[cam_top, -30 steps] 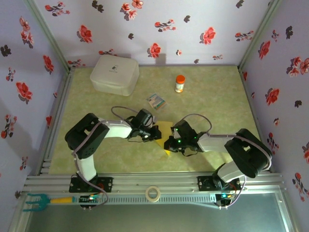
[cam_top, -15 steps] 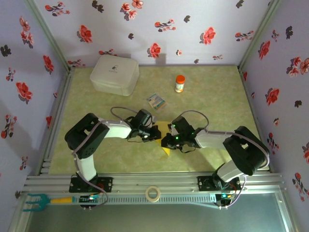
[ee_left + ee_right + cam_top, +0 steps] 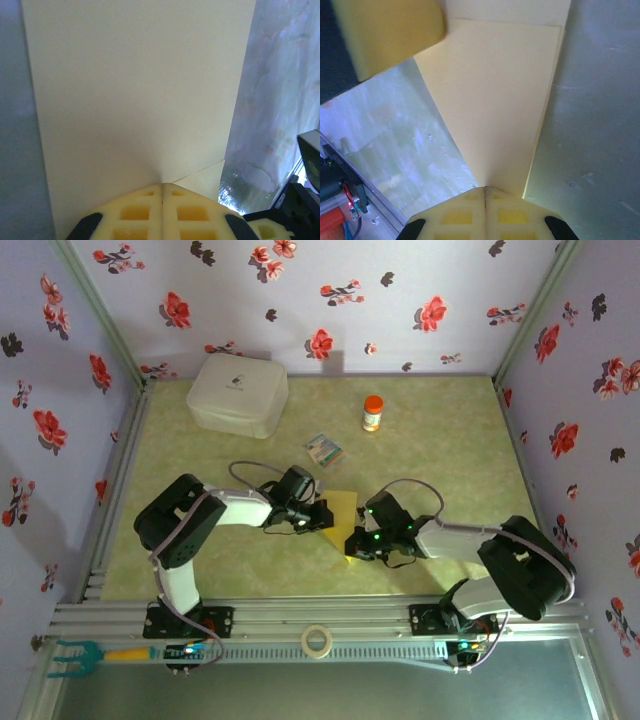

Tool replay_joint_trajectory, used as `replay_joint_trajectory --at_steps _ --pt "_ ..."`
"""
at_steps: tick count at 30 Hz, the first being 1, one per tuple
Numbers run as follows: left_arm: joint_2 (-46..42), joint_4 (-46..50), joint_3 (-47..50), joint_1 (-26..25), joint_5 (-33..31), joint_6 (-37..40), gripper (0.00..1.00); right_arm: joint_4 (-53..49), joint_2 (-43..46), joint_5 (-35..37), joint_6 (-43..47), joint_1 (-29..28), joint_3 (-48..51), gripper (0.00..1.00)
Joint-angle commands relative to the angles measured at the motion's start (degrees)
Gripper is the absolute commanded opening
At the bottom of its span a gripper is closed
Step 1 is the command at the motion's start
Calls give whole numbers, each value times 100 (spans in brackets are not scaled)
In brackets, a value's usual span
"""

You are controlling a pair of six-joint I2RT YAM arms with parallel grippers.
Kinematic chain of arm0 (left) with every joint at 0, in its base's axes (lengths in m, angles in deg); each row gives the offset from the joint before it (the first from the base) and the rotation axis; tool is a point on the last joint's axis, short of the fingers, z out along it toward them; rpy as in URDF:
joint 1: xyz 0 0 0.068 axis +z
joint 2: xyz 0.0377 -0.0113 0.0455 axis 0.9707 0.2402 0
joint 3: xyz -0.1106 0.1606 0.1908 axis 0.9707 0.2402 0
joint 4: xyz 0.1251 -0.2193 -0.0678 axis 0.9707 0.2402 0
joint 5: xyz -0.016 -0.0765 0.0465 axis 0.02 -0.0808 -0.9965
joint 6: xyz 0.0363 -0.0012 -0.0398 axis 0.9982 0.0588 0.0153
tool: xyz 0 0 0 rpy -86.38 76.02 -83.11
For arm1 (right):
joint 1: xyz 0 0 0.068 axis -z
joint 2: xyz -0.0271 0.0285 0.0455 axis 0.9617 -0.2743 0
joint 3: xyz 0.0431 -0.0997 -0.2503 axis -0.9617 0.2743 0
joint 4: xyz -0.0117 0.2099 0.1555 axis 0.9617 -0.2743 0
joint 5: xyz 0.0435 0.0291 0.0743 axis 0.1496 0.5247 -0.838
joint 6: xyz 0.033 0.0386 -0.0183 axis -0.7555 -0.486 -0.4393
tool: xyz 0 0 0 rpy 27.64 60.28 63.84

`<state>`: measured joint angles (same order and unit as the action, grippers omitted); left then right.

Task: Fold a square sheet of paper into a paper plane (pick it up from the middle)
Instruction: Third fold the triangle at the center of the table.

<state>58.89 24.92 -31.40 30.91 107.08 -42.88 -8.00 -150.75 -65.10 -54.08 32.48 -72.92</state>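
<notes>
The thin plain yellow paper sheet sits in the middle of the pale green marbled table, a little nearer the near edge than the far wall. It lies between the two grippers and is partly folded. In the right wrist view an upper layer of the yellow paper sheet lies over a lower one, with a straight edge across the far end and a second edge showing along its right side.

The left gripper meets the sheet from the left. Its pale yellow jaws are pressed together, and the paper runs straight into the seam between them, so it is pinched there. A small folded flap edge shows just right of that seam.

The right gripper comes in from the right and near side. Its jaws are likewise closed, clamped on a narrowing part of the sheet. One of the left gripper's fingers lies at the far left of that view, touching the paper's far end.

Farther out, a small colourful printed packet lies just beyond the sheet. A small bottle with an orange cap stands farther back and slightly right. A white rounded plastic box rests in the far left corner. A roll of white tape lies on the near metal rail, and a teal-headed tool with a yellow handle lies at the near left.
</notes>
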Motion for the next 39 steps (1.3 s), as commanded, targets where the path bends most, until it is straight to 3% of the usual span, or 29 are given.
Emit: replay_joint_trajectory --at_steps 1,13,21,27,30,39 --pt "197 441 164 98 -327 1 0 -227 71 2 39 3 -264 4" --pt "211 450 133 94 -312 -20 0 15 -854 -61 90 -51 -458 5" --pt "233 433 172 158 -306 -46 0 57 312 78 -432 -141 566 6" --pt "224 359 217 168 -308 -113 0 -878 1031 325 -167 -199 518 6" --pt "181 339 230 168 -307 -132 0 -626 1183 315 -253 -199 329 7" --pt "96 324 250 169 -347 -182 0 260 -234 -78 -224 -199 -401 6"
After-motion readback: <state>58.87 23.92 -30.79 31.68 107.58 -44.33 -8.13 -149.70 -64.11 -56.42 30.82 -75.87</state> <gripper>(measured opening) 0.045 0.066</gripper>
